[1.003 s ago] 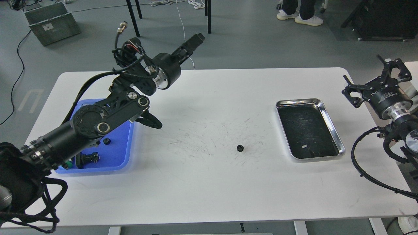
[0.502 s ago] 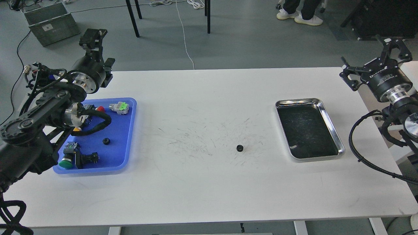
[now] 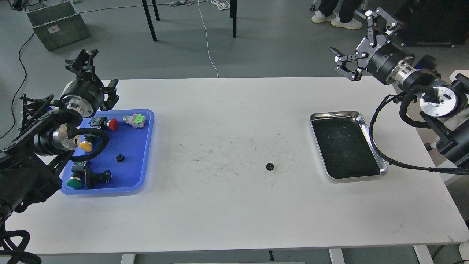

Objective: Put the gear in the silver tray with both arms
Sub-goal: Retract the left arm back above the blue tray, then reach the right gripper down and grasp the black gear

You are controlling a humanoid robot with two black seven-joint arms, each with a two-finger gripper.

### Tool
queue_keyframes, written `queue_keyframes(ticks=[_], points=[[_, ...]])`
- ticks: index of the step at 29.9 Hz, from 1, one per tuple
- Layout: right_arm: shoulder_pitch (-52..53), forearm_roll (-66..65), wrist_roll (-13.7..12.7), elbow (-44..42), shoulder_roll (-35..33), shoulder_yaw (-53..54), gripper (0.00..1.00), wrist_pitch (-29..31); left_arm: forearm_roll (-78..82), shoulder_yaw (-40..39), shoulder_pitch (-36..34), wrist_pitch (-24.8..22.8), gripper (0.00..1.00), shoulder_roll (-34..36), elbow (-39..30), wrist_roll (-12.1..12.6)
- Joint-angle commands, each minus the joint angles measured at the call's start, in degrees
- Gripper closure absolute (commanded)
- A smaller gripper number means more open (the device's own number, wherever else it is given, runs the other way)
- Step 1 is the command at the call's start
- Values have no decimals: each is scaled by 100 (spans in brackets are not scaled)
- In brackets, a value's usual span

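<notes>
A small black gear (image 3: 269,167) lies on the white table near the middle, left of the silver tray (image 3: 336,114), whose dark scratched bottom holds nothing. My left gripper (image 3: 98,75) is open and empty, raised at the table's far left corner behind the blue tray. My right gripper (image 3: 362,40) is open and empty, held high beyond the table's far edge, behind the silver tray. Both grippers are far from the gear.
A blue plastic tray (image 3: 144,146) at the left holds a second small black gear (image 3: 119,158), a red button, a yellow button, a green button and a green connector. Chair legs, cables and a grey crate stand on the floor behind the table.
My left arm has swung back from the table's middle rear to the far left corner, uncovering the blue tray. My right gripper has risen and moved left, from the table's right side.
</notes>
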Motion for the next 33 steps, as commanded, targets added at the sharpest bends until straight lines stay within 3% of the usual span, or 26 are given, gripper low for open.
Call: queue_keyframes(ticks=[1,4,8,15,18,19,33], points=[[837,-167,-112,116,48,-1294,1,-10,-303,-55,-28,-240,2,44,80,-12],[1768,-220,-147,169,83,-3025,1,-10,-611,-82,-45,-241,2,62,89,5],[2833,-361,-463,283,749,-4697,1,16,-603,-64,-71,-127,2,106,124,67],[3555,-1274,-964,705,1892,-5685,1,104,-621,-90,-80,5,2,158,211,-30],[3713,-1407,-1482,705,2349,-6228,1,435,-621,-82,-80,5,2,158,273,-39],[3723,-1407,-1544,705,2420,-6352,1,435,-621,-82,-80,5,2,158,273,-39],[3424,-1451,-1597,767,2597,-6968,1,435,-621,-73,-63,5,2,132,264,-39]])
